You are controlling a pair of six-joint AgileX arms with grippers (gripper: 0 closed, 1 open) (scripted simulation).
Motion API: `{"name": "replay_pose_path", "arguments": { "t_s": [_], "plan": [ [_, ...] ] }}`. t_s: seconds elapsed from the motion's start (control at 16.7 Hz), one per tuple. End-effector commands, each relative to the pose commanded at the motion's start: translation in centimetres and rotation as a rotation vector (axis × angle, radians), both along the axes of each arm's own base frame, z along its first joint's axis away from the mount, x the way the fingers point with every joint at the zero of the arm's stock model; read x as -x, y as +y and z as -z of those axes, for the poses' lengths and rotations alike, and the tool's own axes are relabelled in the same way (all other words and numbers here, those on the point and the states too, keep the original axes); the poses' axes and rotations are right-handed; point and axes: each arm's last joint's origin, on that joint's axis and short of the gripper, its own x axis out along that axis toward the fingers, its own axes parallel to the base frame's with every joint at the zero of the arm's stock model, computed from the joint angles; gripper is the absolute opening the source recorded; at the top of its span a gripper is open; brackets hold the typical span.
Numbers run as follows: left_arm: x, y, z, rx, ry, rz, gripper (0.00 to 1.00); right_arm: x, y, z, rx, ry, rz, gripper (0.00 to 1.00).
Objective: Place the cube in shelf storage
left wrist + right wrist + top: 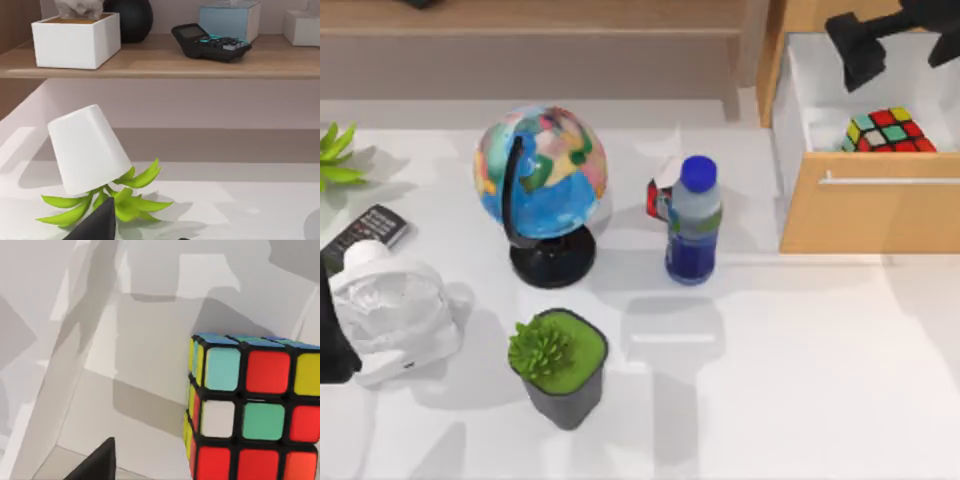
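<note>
Your cube (889, 131) sits flat in the open drawer (868, 215) at the table's right, edges at an angle to its walls, no long axis. Right gripper (895, 45) hovers above, jaws wide.

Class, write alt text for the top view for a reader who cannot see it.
A cube lies in an open drawer at the table's right, with the right claw above it. On the white table stand a globe, bottle and potted plant.
</note>
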Motion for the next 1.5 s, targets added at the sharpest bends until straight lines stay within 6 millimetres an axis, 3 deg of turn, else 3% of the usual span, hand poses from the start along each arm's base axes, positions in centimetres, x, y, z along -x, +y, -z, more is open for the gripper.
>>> {"name": "replay_pose_path", "arguments": {
  "t_s": [0.18, 0.66, 1.08, 1.32, 1.5],
  "plan": [
    [0.0, 0.0, 0.0, 0.000, 0.000, 0.000, 1.00, -0.8, -1.4, 2.8, 0.023, 0.129, 0.049, 1.00],
    [0.0, 0.0, 0.0, 0.000, 0.000, 0.000, 1.00, -1.0, -1.5, 3.7, 0.027, 0.148, 0.055, 1.00],
    [0.0, 0.0, 0.0, 0.000, 0.000, 0.000, 1.00, -1.8, -1.3, 8.8, 0.027, 0.147, 0.056, 1.00],
    [0.0, 0.0, 0.0, 0.000, 0.000, 0.000, 1.00, -1.9, -1.4, 9.2, 0.027, 0.147, 0.056, 1.00],
    [0.0, 0.0, 0.0, 0.000, 0.000, 0.000, 1.00, -1.9, -1.4, 9.2, 0.027, 0.147, 0.056, 0.77]
  ]
}}
